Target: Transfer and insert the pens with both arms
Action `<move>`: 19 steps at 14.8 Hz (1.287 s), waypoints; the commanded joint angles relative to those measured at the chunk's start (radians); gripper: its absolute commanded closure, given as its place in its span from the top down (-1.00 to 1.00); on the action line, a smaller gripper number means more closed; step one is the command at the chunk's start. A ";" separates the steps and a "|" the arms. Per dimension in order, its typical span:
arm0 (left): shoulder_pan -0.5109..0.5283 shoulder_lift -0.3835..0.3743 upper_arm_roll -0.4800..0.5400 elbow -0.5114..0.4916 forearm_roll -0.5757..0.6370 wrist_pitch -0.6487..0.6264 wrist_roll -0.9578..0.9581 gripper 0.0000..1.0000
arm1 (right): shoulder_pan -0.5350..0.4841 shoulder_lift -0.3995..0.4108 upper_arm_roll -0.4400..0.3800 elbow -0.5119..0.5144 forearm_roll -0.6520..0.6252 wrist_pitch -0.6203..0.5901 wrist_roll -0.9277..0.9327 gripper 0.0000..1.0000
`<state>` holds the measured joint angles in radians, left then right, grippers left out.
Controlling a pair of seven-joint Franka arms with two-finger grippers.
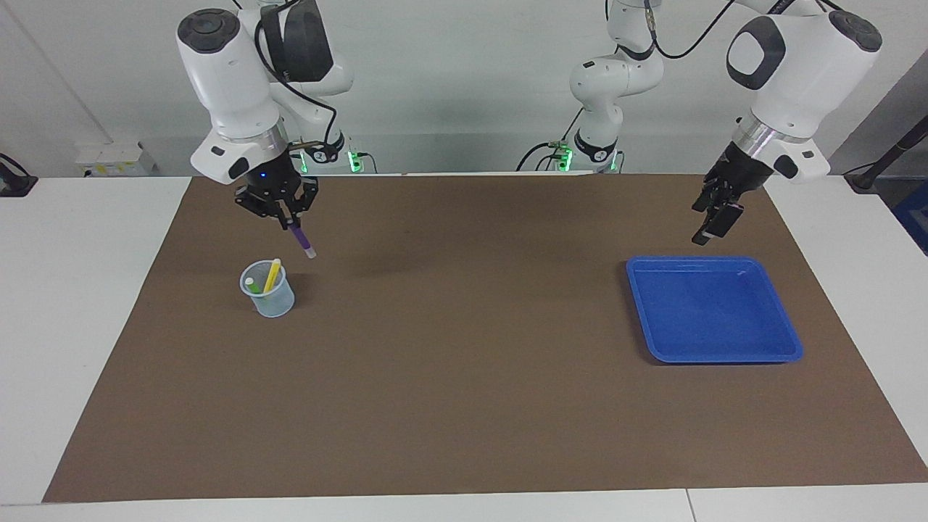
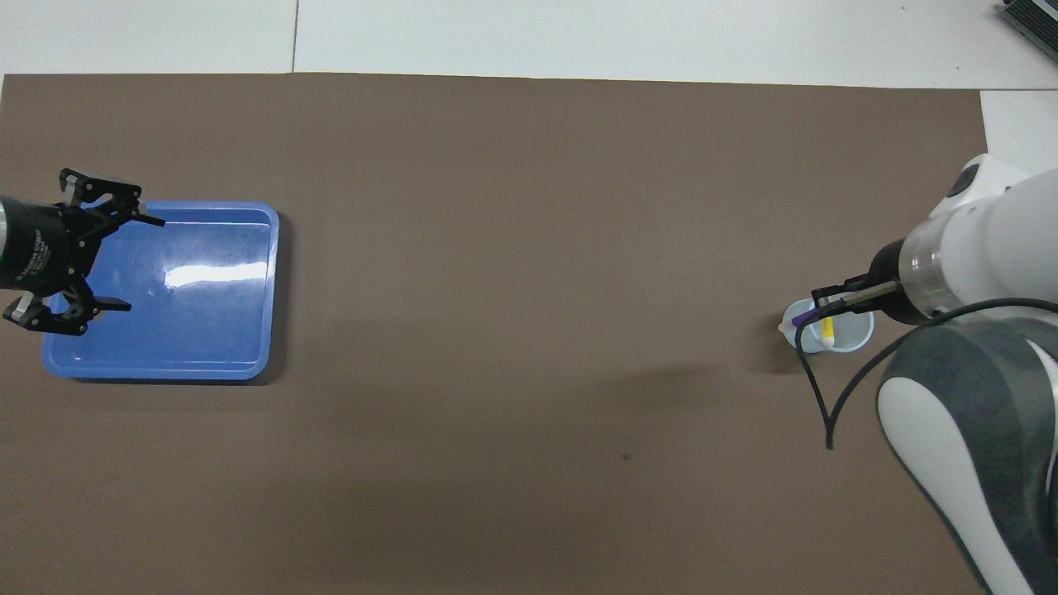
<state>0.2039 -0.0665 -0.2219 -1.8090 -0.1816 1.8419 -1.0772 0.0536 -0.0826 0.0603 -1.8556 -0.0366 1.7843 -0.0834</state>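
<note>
My right gripper point(image 1: 291, 220) is shut on the purple pen point(image 1: 301, 239), which hangs tilted with its pale end down. The pen point(image 2: 800, 318) is in the air well above the rim of a light blue cup point(image 1: 270, 299). A yellow pen point(image 1: 272, 275) and a green pen point(image 1: 251, 285) stand in that cup point(image 2: 857, 335). My left gripper point(image 2: 145, 264) is open and holds nothing. It hovers over the edge of the blue tray point(image 2: 269, 289) at the left arm's end of the table. In the facing view the left gripper point(image 1: 716, 217) is raised above the mat.
The blue tray point(image 1: 725, 358) has nothing in it. A brown mat point(image 1: 464, 377) covers most of the white table. The white bases of my two arms, with green lights point(image 1: 602, 80), stand at the table's edge.
</note>
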 commanded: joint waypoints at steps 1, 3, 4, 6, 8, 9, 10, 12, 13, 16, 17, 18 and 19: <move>-0.029 -0.007 0.010 0.002 0.066 0.029 0.113 1.00 | -0.052 -0.008 0.012 -0.007 -0.031 0.000 -0.058 -1.00; -0.034 -0.009 0.009 0.002 0.113 0.014 0.335 1.00 | -0.077 -0.008 0.013 -0.011 -0.045 0.015 -0.081 -1.00; -0.043 -0.006 0.025 0.000 0.113 0.014 0.396 1.00 | -0.083 -0.009 0.013 -0.016 -0.045 0.018 -0.084 -1.00; -0.182 -0.001 0.178 0.003 0.116 0.002 0.527 1.00 | -0.097 -0.011 0.013 -0.028 -0.057 0.035 -0.093 -1.00; -0.230 0.017 0.217 0.005 0.129 -0.003 0.577 1.00 | -0.121 -0.023 0.013 -0.065 -0.057 0.078 -0.119 -1.00; -0.233 0.042 0.217 0.020 0.148 -0.010 0.611 1.00 | -0.123 -0.028 0.013 -0.079 -0.057 0.093 -0.125 -1.00; -0.245 0.083 0.219 0.063 0.169 -0.050 0.682 1.00 | -0.124 -0.028 0.013 -0.086 -0.057 0.101 -0.124 -1.00; -0.267 0.145 0.225 0.173 0.182 -0.117 0.776 1.00 | -0.126 -0.028 0.012 -0.106 -0.057 0.131 -0.125 -1.00; -0.244 0.145 0.214 0.177 0.183 -0.145 0.808 1.00 | -0.126 -0.026 0.012 -0.112 -0.058 0.138 -0.125 -1.00; -0.166 0.137 0.141 0.227 0.207 -0.326 0.944 1.00 | -0.126 -0.025 0.012 -0.143 -0.058 0.173 -0.124 -1.00; -0.164 0.120 0.141 0.229 0.212 -0.346 0.945 1.00 | -0.127 -0.020 0.012 -0.148 -0.058 0.184 -0.124 -1.00; -0.173 0.084 0.141 0.221 0.209 -0.363 0.947 1.00 | -0.127 -0.016 0.012 -0.158 -0.058 0.196 -0.124 -1.00; -0.178 0.059 0.141 0.197 0.206 -0.387 0.948 1.00 | -0.127 -0.014 0.012 -0.169 -0.060 0.213 -0.122 -1.00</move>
<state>0.0226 0.0449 -0.0647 -1.5966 0.0043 1.5118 -0.1484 -0.0561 -0.0824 0.0600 -1.9833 -0.0702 1.9548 -0.1885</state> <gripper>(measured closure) 0.000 0.815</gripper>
